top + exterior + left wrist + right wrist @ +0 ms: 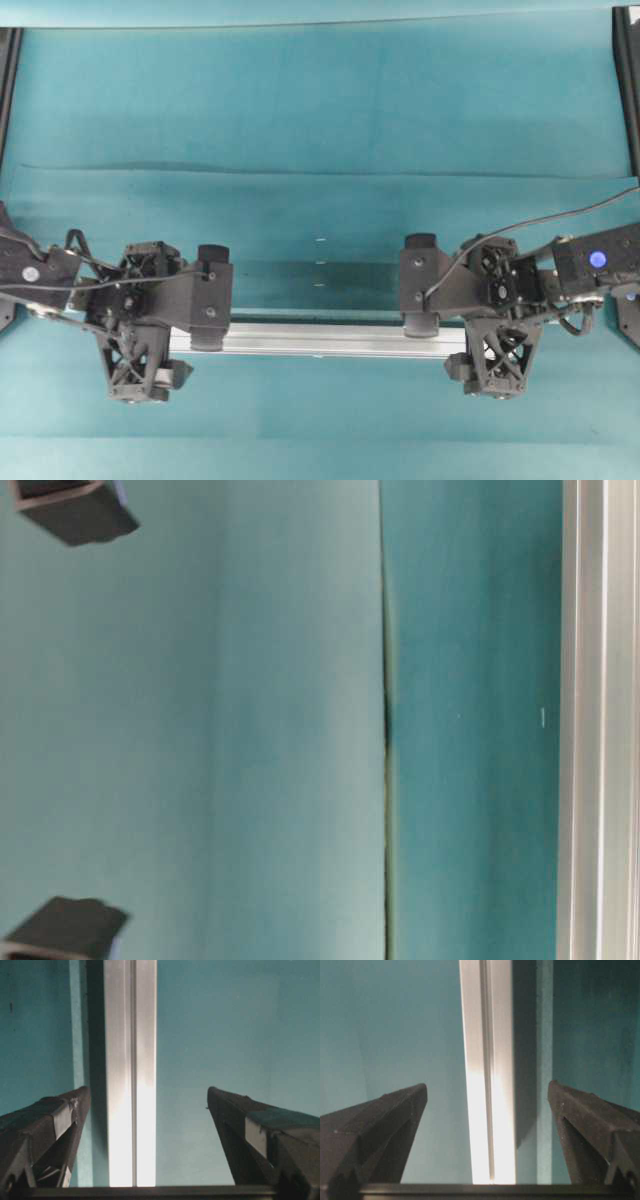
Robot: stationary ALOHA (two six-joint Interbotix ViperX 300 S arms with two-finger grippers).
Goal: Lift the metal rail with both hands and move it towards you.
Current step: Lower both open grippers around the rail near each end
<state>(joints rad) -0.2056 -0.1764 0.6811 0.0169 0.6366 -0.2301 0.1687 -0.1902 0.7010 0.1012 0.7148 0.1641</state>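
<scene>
The metal rail (320,338) is a long silver grooved bar lying across the teal table near the front. My left gripper (150,338) is over its left end and my right gripper (495,340) over its right end. In the left wrist view the rail (130,1060) runs between the open jaws of the left gripper (146,1092), nearer the left finger (65,1110), touching neither. In the right wrist view the rail (487,1035) runs midway between the open jaws of the right gripper (487,1086), with gaps on both sides. It also shows in the table-level view (595,720).
A thin pale-teal tape strip (77,1035) lies beside the rail, also in the right wrist view (545,1035). A fold in the teal cloth (320,172) crosses the table behind. Black frame posts (628,80) stand at the far corners.
</scene>
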